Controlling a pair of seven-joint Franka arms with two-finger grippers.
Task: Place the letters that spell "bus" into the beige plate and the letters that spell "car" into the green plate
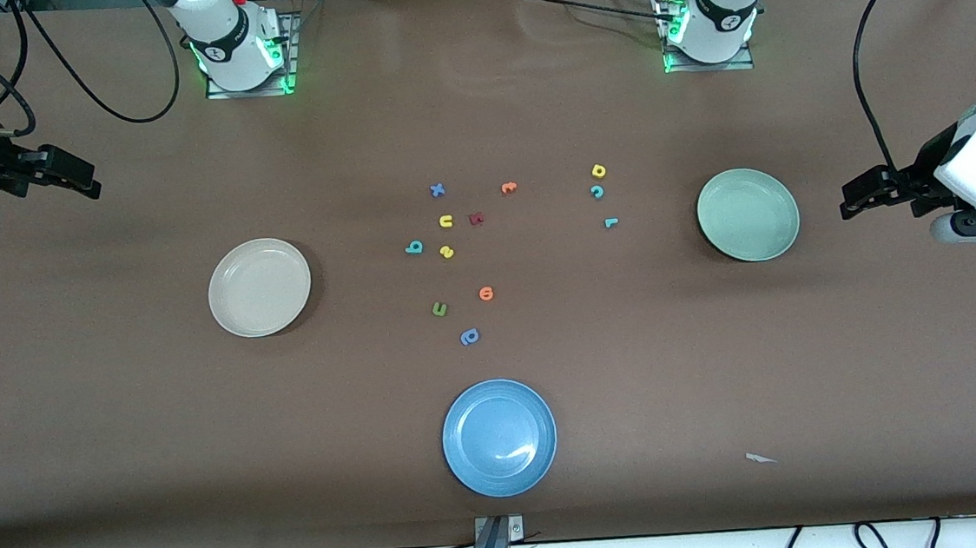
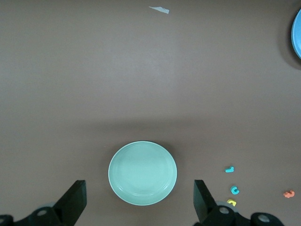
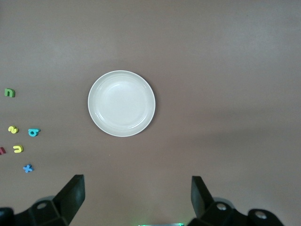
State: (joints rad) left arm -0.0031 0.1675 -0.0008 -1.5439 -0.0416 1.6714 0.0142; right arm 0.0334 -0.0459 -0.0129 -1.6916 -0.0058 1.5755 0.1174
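Front view: three plates on tabletop, beige plate (image 1: pixel 259 288) toward right arm's end, green plate (image 1: pixel 747 214) toward left arm's, both empty. Twelve loose letters between; b (image 1: pixel 414 247), u (image 1: pixel 445 221), s (image 1: pixel 447 252) clustered; c (image 1: pixel 597 191), a (image 1: pixel 598 171), r (image 1: pixel 611 222) near green plate.

Left wrist view: left gripper (image 2: pixel 140 200) over green plate, jaws spread, empty; probably parked by own target.

Right wrist view: right gripper (image 3: pixel 137 195) beside beige plate, jaws spread, empty.

beige plate (image 1: pixel 259 288), green plate (image 1: pixel 747 214), scattered foam letters (image 1: pixel 447 251) between

letters (image 1: pixel 444 222) spread loosely mid-table, wide gaps to plates (image 1: pixel 259 288)
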